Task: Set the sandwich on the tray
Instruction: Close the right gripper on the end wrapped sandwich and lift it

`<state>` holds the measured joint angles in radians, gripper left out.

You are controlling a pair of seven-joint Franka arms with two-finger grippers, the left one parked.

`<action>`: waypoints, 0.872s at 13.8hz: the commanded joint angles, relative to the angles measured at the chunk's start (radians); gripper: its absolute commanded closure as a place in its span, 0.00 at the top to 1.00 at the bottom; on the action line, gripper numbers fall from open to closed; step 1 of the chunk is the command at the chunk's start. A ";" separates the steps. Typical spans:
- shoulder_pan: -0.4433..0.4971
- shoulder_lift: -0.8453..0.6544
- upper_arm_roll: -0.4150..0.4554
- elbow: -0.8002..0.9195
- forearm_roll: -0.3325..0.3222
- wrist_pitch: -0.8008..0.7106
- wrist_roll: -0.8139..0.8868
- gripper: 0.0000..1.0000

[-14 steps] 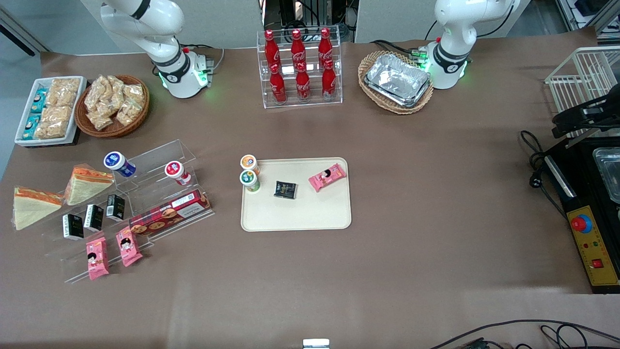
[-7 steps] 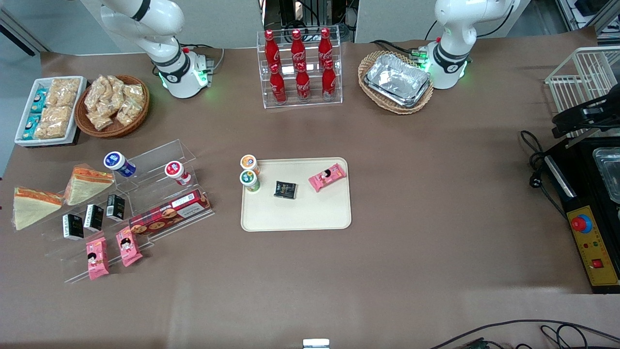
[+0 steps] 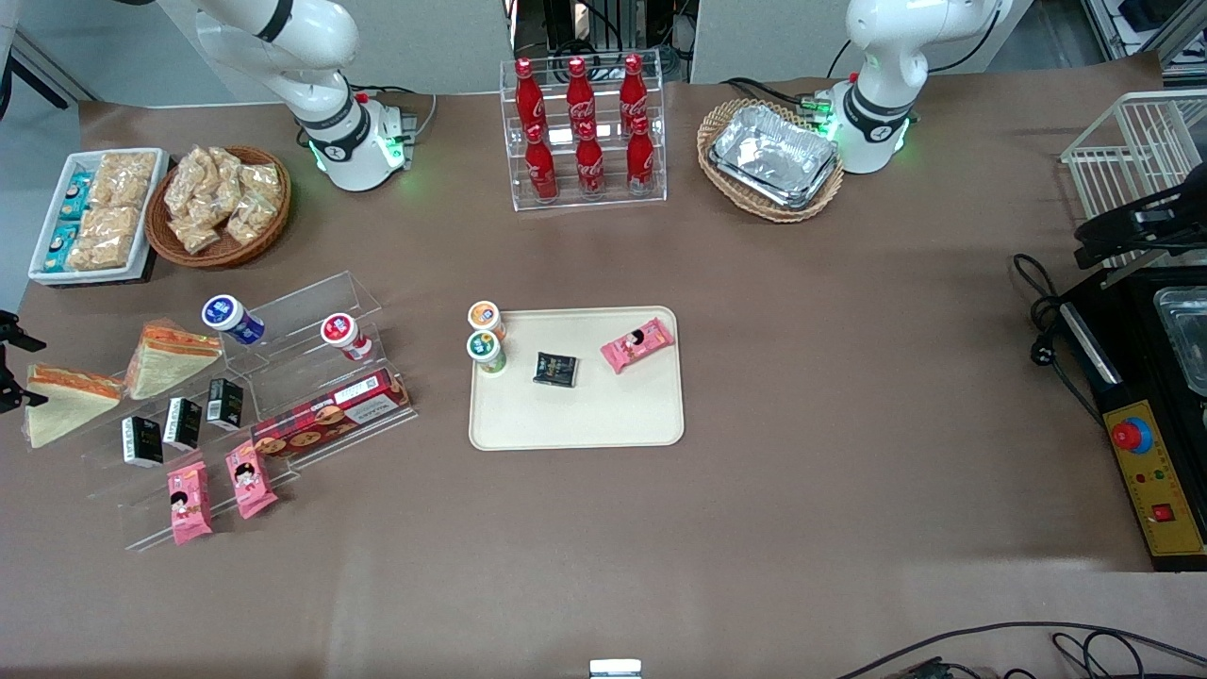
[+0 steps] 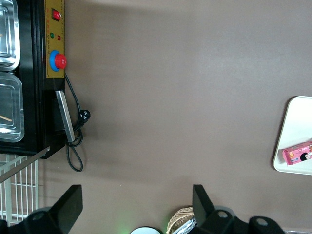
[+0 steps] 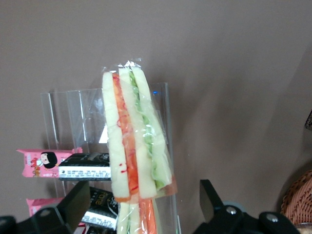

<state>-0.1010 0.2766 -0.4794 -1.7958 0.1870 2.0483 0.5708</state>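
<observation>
- The gripper [image 3: 9, 366] is at the working arm's end of the table, just above the sandwich [image 3: 61, 404]. Its two fingers are spread wide and hold nothing.
- The sandwich is on the clear stand, well apart from the tray. A second sandwich [image 3: 170, 356] is just beside it, on the clear stand [image 3: 283, 306].
- A white bin [image 3: 40, 266] farther from the camera holds snack packs. The round wicker basket [image 3: 162, 247] next to it is full of snack bags.
- The clear stand has steps. On them are the two sandwiches, a blue-lid cup [image 3: 229, 317], a red-lid cup [image 3: 343, 335], three small black boxes [image 3: 182, 422], a long red cookie box [image 3: 328, 412] and two pink packets [image 3: 219, 490].
- The tray [image 3: 603, 415] is in the middle of the table. On it are an orange-lid cup [image 3: 485, 317], a green-lid cup [image 3: 486, 350], a black packet [image 3: 555, 369] and a pink packet [image 3: 637, 344].
- A clear rack [image 3: 651, 141] farther from the camera holds six red bottles [image 3: 582, 132].
- Another wicker basket [image 3: 717, 123] holds shiny foil pans [image 3: 775, 154].
- A white wire basket [image 3: 1127, 160] is at the parked arm's end of the table.
</observation>
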 commanded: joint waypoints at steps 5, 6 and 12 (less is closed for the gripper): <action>-0.008 0.013 0.001 -0.033 0.026 0.076 -0.006 1.00; -0.008 0.016 0.002 -0.036 0.028 0.094 -0.006 1.00; -0.005 0.047 0.002 -0.054 0.028 0.170 -0.008 1.00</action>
<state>-0.1050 0.3058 -0.4774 -1.8403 0.1871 2.1722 0.5708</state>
